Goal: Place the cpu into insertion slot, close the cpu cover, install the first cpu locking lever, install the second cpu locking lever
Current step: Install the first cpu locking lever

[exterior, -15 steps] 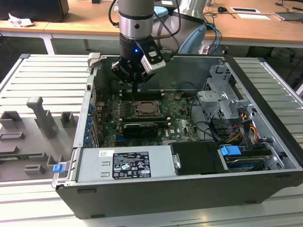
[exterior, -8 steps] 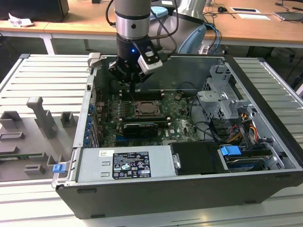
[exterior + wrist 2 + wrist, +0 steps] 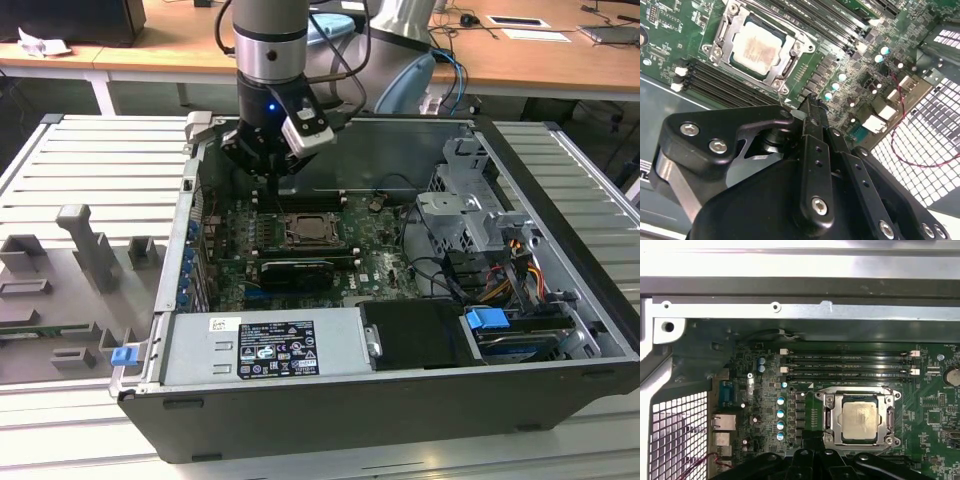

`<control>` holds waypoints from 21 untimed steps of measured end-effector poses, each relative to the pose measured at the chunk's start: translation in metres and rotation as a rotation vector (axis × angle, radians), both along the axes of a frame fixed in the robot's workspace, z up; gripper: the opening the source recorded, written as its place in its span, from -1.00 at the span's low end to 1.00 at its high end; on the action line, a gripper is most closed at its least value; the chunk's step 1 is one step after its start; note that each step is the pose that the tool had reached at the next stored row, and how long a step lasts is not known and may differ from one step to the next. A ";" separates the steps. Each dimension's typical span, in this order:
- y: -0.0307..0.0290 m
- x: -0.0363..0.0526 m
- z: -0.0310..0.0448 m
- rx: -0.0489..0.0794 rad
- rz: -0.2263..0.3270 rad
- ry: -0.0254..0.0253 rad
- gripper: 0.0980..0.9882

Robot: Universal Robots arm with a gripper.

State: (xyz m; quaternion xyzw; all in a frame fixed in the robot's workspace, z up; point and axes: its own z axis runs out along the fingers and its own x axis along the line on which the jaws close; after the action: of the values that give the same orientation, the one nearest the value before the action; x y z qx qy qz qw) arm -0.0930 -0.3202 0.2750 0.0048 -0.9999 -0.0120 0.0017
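While cpu sits under cpu cover, gripper hovers near; apparently closed, empty

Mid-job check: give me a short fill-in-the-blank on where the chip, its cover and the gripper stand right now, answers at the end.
1. The chip lies in the square ___ on the board.
2. The metal cover frames the chip and is ___, not swung up.
3. The circuit board around it is ___ in colour.
4. The gripper hangs ___ the board, near the chip.

Missing words: socket; closed; green; above.
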 end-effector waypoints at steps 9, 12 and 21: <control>0.0000 -0.0121 -0.0005 0.000 0.000 0.0000 -0.98; 0.0013 -0.0158 -0.0027 0.000 0.000 0.0002 -0.98; 0.0164 -0.0162 -0.0120 0.000 0.000 0.0000 -0.98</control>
State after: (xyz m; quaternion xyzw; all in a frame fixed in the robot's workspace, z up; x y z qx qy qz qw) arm -0.1092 -0.3038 0.2630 0.0048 -0.9999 -0.0119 0.0017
